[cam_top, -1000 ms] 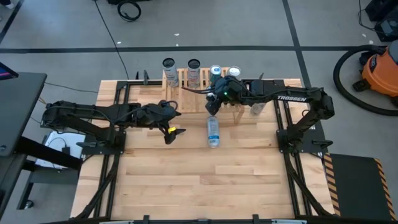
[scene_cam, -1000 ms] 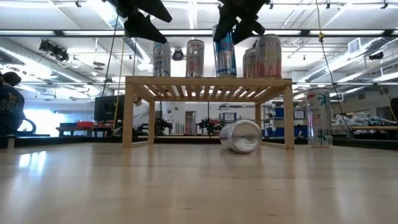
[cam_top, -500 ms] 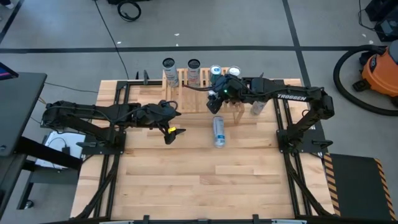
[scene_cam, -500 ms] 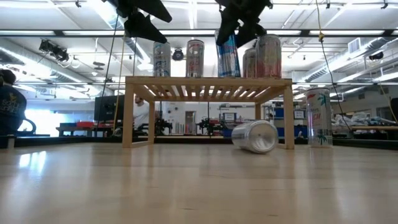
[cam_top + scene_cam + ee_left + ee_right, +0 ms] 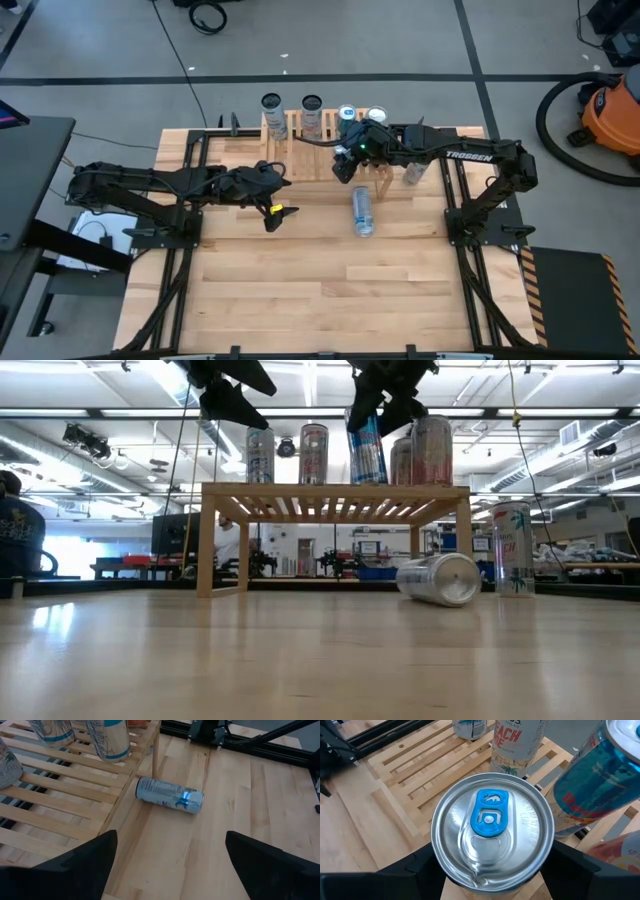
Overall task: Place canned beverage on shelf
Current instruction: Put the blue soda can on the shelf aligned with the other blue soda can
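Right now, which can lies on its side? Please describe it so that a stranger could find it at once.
Find the low wooden shelf at the far edge of the table. Just in front of its right end, on the bare tabletop, lies a silver-and-blue can. It is the only can on its side; all the others stand upright.

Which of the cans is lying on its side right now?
The silver can on the table in front of the shelf; every other can stands upright.
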Motion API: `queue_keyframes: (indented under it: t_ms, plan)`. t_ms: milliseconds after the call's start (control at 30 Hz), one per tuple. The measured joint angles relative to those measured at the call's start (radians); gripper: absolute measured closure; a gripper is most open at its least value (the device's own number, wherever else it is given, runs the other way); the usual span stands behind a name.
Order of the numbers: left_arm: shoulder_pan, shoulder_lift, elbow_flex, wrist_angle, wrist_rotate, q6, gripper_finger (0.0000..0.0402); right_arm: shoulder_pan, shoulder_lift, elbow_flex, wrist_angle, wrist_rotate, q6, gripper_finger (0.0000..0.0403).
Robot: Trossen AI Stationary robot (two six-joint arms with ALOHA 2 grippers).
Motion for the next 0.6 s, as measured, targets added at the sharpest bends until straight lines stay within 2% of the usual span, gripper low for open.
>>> queue_keyframes:
  t_ms: [600]
  plan:
    - [0.000, 0.000, 0.000, -0.033, 0.000, 0.002, 0.0028, 0.000, 0.000, 0.000, 0.000, 0.000, 0.063, 0.0123]
